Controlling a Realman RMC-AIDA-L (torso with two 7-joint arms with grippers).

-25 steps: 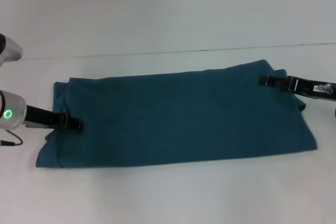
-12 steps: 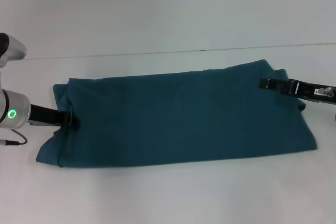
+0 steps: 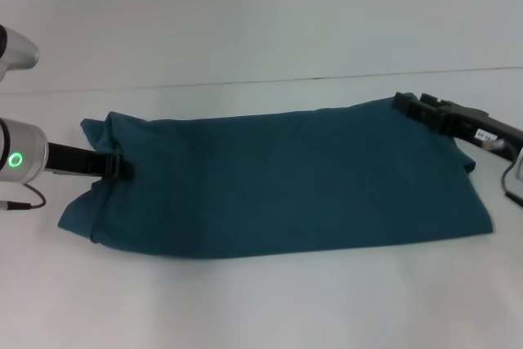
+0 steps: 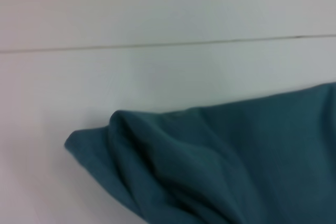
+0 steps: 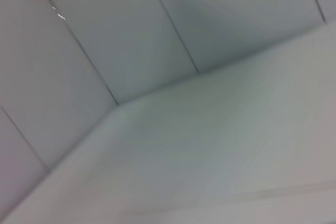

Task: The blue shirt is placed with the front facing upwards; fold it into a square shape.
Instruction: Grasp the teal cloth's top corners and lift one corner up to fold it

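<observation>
So the blue shirt (image 3: 278, 181) is lying spread across the white table (image 3: 261, 300), already folded into a long band running from the robot's left to its right. No lettering or neckline is showing on top, so I'm guessing the sleeves and sides are already tucked in (that's a judgement from the shape, not something I can see directly).

The left gripper (image 3: 118, 167) is sitting at the left end of the band, down at cloth level, and the fabric around it is bunching into a rumpled ridge. Looks like it's clenching that edge, with the fingers closed on it. The left wrist view is only showing that crumpled corner of cloth against the table, no fingers in it.

The right gripper (image 3: 406, 105) is at the far right corner of the shirt, right at the edge of the fabric. It's not gripping the corner, the fingers are still open. Its wrist camera is pointing off at bare wall and table, so no help there.

Progress-wise I'd call it roughly halfway. It's a long rectangle, not a square, so the ends are still needing to be brought over each other, and that lumpy left end is wanting some smoothing.
</observation>
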